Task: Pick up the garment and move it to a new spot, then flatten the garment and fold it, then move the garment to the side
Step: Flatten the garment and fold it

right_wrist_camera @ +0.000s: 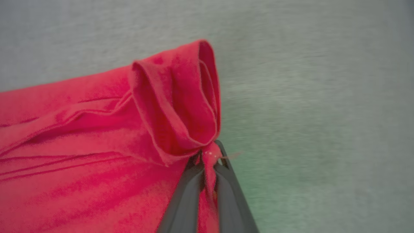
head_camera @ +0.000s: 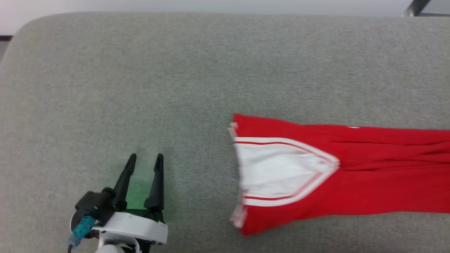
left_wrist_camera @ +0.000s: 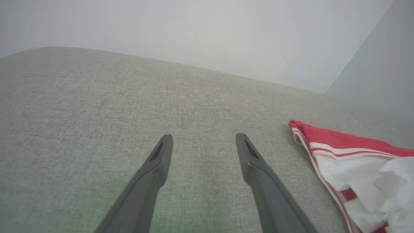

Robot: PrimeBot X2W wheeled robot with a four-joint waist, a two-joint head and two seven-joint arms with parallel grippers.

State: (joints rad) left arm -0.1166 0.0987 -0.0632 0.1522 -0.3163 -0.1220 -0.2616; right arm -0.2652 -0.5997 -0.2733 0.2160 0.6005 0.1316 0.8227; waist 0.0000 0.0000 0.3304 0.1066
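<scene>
Fingers [head_camera: 123,177] of the left gripper [head_camera: 146,156], two of them, stand spread wide with nothing between, over the grey fabric desk [head_camera: 140,70]. One garment [head_camera: 369,175] here: the red jersey lies stretched out to their right, well apart, its white-lined V-neck end nearest them. On the right gripper [right_wrist_camera: 210,153], two fingers [right_wrist_camera: 184,200] are pressed together, pinching a bunched red edge of it.

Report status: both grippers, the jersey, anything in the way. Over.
Left gripper open over grey cushion, apart from jersey. Right gripper shut on a red fold of jersey. Jersey stretched along cushion, V-neck toward the open gripper. No obstruction seen.
</scene>
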